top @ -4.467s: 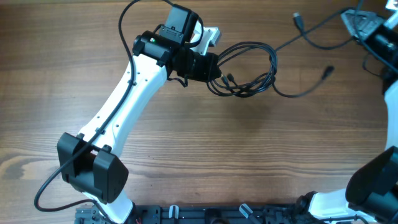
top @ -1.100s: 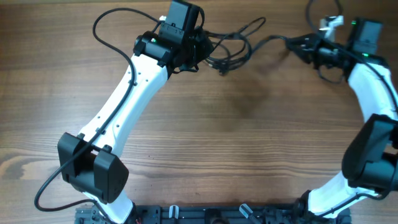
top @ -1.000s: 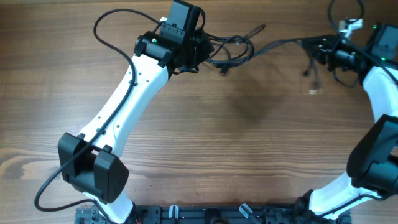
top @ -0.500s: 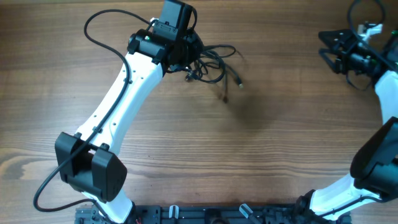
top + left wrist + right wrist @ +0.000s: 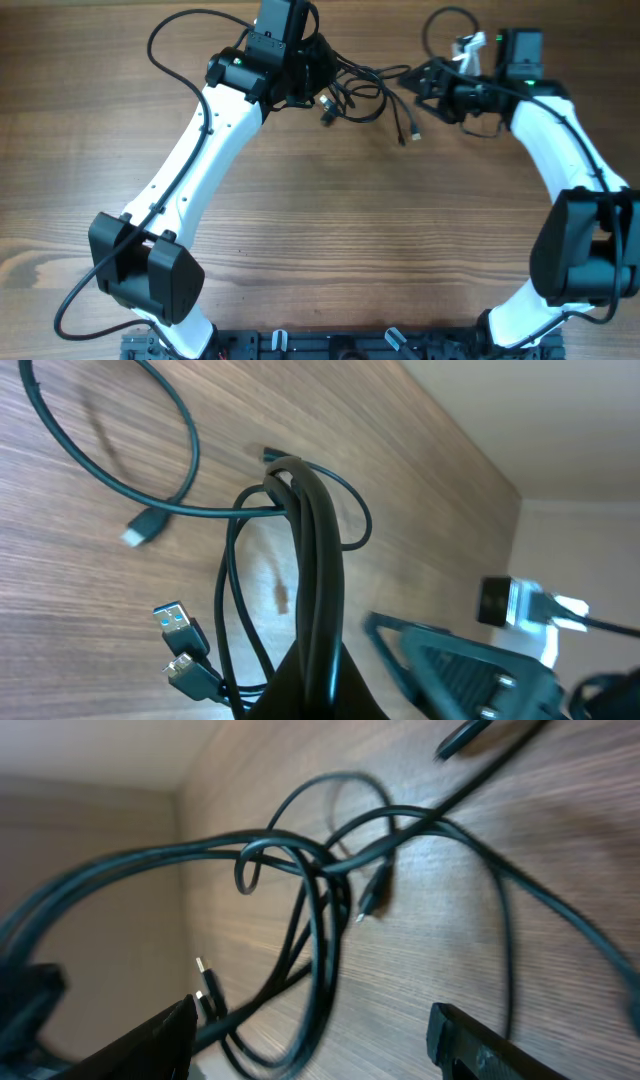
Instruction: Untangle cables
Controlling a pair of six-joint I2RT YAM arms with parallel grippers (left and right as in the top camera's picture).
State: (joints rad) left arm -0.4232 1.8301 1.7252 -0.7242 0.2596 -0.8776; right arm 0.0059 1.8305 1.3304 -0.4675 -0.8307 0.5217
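The cables point(image 5: 350, 85) are a tangle of thin black cords at the back middle of the wooden table. My left gripper point(image 5: 312, 75) is shut on a bunch of their strands point(image 5: 318, 560), which rise from between its fingers. Two USB plugs point(image 5: 180, 645) hang to the left of that bunch, and a light-tipped plug point(image 5: 140, 532) hangs above the wood. One loose cord end point(image 5: 405, 130) trails toward the front. My right gripper point(image 5: 412, 78) stands open just right of the tangle. In the right wrist view, looped cords point(image 5: 320, 910) lie ahead of the right gripper point(image 5: 310, 1015), none pinched.
Thicker black arm wires point(image 5: 445, 20) arc above the left arm point(image 5: 175, 40) and the right arm. The left arm's white link point(image 5: 200, 150) crosses the table's left half. A black fixture point(image 5: 350, 345) lines the front edge. A pale wall point(image 5: 560, 420) rises behind the table.
My right gripper let go of the cord it was pulling rightward, opened, then came back left beside the tangle. The left gripper kept its hold; the bundle shifted a little.
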